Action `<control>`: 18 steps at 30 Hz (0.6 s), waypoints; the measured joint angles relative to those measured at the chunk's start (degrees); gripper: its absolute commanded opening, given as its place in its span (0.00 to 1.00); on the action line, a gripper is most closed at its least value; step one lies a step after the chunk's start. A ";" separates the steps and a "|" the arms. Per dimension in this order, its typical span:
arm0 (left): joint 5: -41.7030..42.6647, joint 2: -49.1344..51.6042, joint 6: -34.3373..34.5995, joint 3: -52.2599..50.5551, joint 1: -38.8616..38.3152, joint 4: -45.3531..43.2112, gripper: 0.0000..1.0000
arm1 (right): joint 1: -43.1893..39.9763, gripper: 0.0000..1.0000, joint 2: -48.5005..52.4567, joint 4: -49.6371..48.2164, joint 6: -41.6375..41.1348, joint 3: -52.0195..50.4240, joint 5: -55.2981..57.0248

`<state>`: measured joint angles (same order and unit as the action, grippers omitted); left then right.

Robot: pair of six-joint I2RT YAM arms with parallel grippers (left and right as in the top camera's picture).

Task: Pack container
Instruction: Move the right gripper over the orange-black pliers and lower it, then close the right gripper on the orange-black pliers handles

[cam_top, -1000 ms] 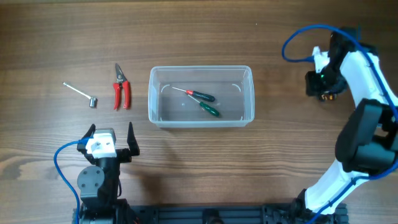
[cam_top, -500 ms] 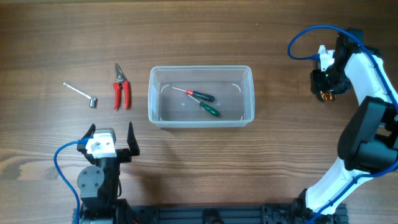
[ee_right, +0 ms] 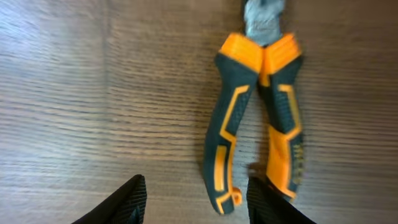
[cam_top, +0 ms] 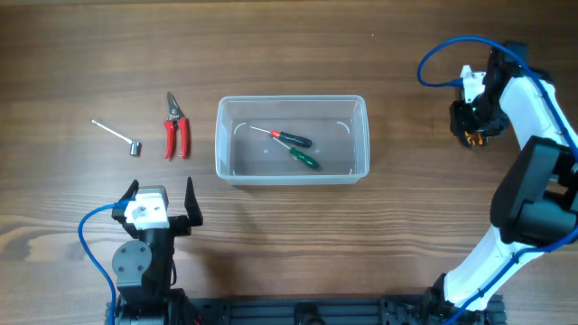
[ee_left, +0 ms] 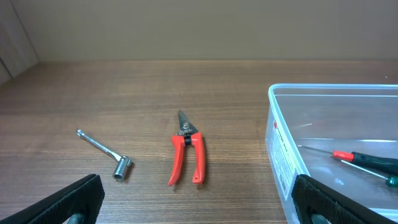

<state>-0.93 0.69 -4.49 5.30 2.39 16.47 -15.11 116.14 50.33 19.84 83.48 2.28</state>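
Orange-and-black pliers: directly under the right gripper, flat on the table, handles pointing toward the wrist camera, metal nose away from it.
Right gripper state: partly parted, holding nothing; finger tips straddle the lower end of the left handle, not yet down on it, as far as the wrist view shows.
Right gripper place: well right of the container, poised over the pliers.
Left gripper: jaws wide, empty, parked near the table's front edge, forward and left of the container.
Container: clear plastic tub mid-table, upright, open top.
Contents: red-handled screwdriver and green-handled screwdriver lying on the tub floor, shafts crossing or nearly so.
Outside, left of container: red-handled snips just beside it; metal socket wrench farther left still.
Step in hand (my read): right arm lining up to pick the pliers; two of five tools packed.
Next move needs: centre the jaws across both handles or squarely on one, drop to table height, close, lift, carry left to the container.
Risk: an off-centre grab on one handle could let the pliers swing or splay open.
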 measured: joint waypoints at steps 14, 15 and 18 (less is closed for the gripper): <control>0.00 0.00 0.00 0.00 0.00 0.00 1.00 | -0.22 0.53 3.98 -3.23 0.04 0.00 -0.57; 0.00 0.00 0.00 0.00 0.00 0.00 1.00 | -0.22 0.53 3.98 -3.48 0.07 0.00 -0.57; 0.00 0.00 0.00 0.00 0.00 0.00 1.00 | -0.22 0.53 4.09 -3.78 0.46 0.00 -0.55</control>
<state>-0.93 0.69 -4.49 5.30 2.39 16.47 -15.33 120.22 46.54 20.29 83.48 1.74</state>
